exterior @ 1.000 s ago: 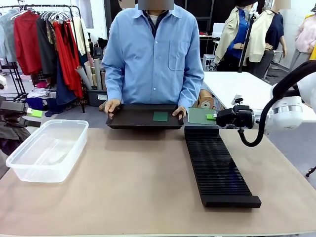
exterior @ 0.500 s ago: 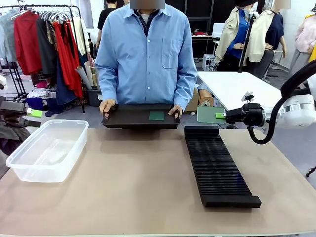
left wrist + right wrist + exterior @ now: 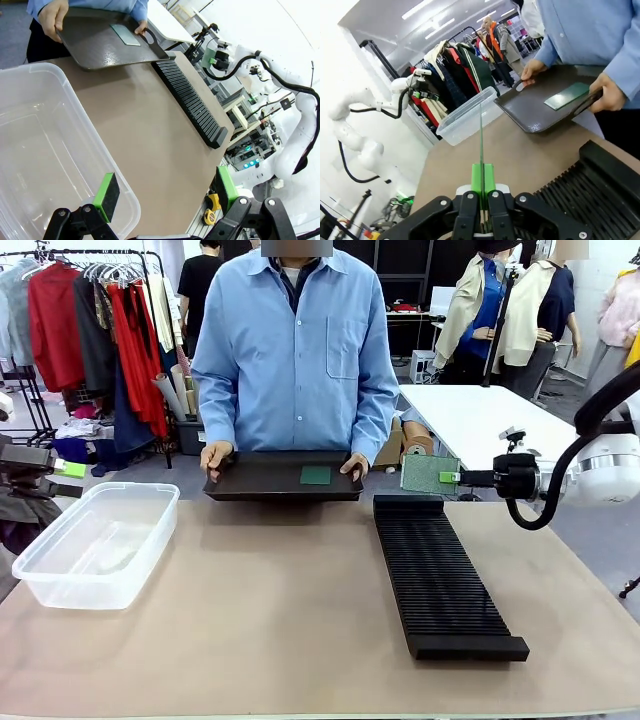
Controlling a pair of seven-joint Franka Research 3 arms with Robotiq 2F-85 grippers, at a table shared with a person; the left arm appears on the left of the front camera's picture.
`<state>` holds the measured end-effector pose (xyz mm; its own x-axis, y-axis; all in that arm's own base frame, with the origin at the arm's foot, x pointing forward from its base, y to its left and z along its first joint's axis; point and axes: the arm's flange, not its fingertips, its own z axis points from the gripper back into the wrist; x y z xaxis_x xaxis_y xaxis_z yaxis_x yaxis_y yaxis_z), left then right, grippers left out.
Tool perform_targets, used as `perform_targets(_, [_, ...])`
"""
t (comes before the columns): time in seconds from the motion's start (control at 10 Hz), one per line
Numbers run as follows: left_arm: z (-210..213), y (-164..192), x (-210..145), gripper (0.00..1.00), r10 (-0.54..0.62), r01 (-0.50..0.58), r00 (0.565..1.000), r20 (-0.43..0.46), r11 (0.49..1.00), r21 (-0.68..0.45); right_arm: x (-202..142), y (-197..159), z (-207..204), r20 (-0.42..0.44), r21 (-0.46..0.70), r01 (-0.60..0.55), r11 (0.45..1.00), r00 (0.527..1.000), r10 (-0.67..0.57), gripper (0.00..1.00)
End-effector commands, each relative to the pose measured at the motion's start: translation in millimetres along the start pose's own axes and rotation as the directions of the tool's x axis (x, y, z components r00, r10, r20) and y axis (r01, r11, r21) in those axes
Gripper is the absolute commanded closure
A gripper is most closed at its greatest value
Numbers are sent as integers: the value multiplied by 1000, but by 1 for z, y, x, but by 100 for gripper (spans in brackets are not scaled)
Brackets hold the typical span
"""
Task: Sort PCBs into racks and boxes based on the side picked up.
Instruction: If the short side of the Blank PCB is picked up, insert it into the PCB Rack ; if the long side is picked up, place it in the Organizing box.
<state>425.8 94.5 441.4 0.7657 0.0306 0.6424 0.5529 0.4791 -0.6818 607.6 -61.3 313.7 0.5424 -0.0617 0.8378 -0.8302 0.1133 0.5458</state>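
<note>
One PCB [image 3: 422, 474] stands upright in the air, clamped by one edge in the right jaws, which are shut on it between the green pads [image 3: 482, 176]; in the right wrist view the board [image 3: 481, 135] shows edge-on as a thin vertical line. The held PCB hangs just above the far end of the rack [image 3: 440, 575], apart from its slots. The rack lies lengthwise on the desk [image 3: 260, 610], right of centre.

A second PCB [image 3: 315, 475] lies flat on a black handled tray [image 3: 262, 483]; the tray is held at the far desk edge by a person in a blue shirt, one hand [image 3: 218, 454] at one end and the other hand [image 3: 352, 466] at the opposite end.

The box [image 3: 95, 540] rests on the left part of the desk, well apart from the rack. The left jaws stand wide, holding nothing; in the left wrist view the near rim of the box [image 3: 115, 172] lies below them.
</note>
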Motion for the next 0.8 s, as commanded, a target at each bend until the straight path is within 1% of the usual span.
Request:
perform_targets(0.0, [1, -2, 1, 0, -2, 2, 1000, 6, 1000, -1, -11, 13, -13, 10, -74, -96, 993, 995, 97, 100])
perform_targets(0.2, [1, -2, 1, 0, -2, 2, 1000, 6, 1000, -1, -22, 13, -16, -16, -98, -138, 986, 990, 137, 100])
perform_targets(0.5, [1, -2, 1, 0, -2, 2, 1000, 6, 1000, -1, -30, 13, -13, 27, -149, -263, 953, 962, 270, 100])
perform_targets(0.7, [1, -2, 1, 0, -2, 2, 1000, 6, 1000, -1, -38, 1, -17, 17, -189, -330, 925, 941, 339, 100])
